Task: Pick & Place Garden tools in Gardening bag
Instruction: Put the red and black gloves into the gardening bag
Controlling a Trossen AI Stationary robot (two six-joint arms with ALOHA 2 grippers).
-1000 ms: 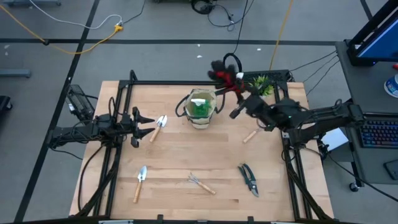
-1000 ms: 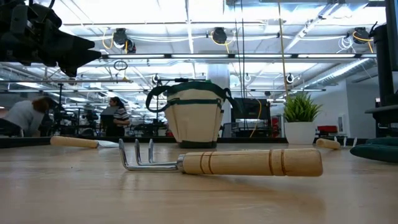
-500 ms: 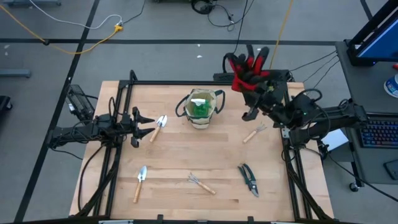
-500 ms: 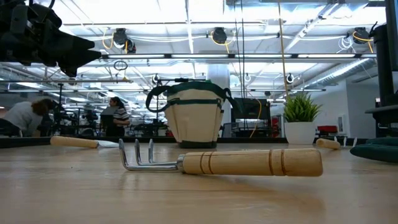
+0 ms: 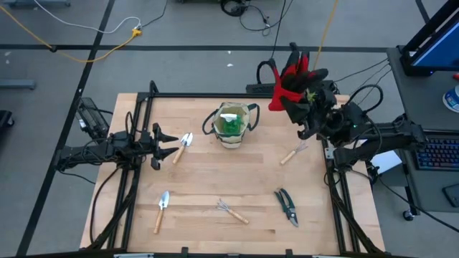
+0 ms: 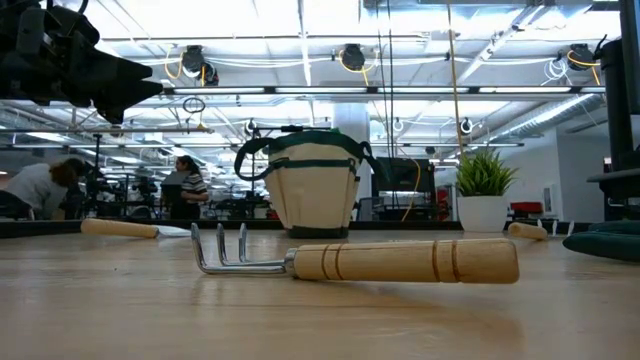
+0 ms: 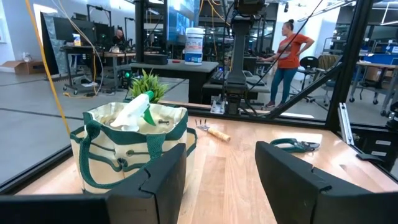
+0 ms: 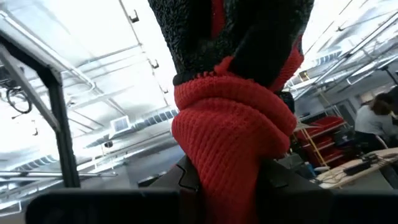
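A wooden table point(image 5: 237, 186) seen from above, described from its near edge to its far edge with the clock centred on the table. Nearest, a small trowel point(image 5: 161, 209) lies at seven o'clock, a hand rake point(image 5: 231, 211) at six, and pruning shears point(image 5: 287, 206) at five, all well apart with bare wood around each, so a reach from above looks unobstructed. At mid-depth the left gripper point(image 5: 171, 143) hangs at nine o'clock with its fingers spread and nothing between them, waiting just beside a second trowel point(image 5: 183, 145). Another wooden-handled tool point(image 5: 292, 153) lies at three o'clock. Further back, at twelve o'clock, stands the gardening bag point(image 5: 231, 125), mouth upward, a green spray bottle point(image 7: 138, 109) already inside. At one to two o'clock, over the far right corner, the right gripper point(image 5: 295, 97) is clenched on a red-and-black glove point(image 5: 290, 75), lifted high above the table, probably so the glove clears the bag's rim and handles. A potted plant point(image 7: 147, 84) stands near that corner, so the swing toward the bag has little spare room.
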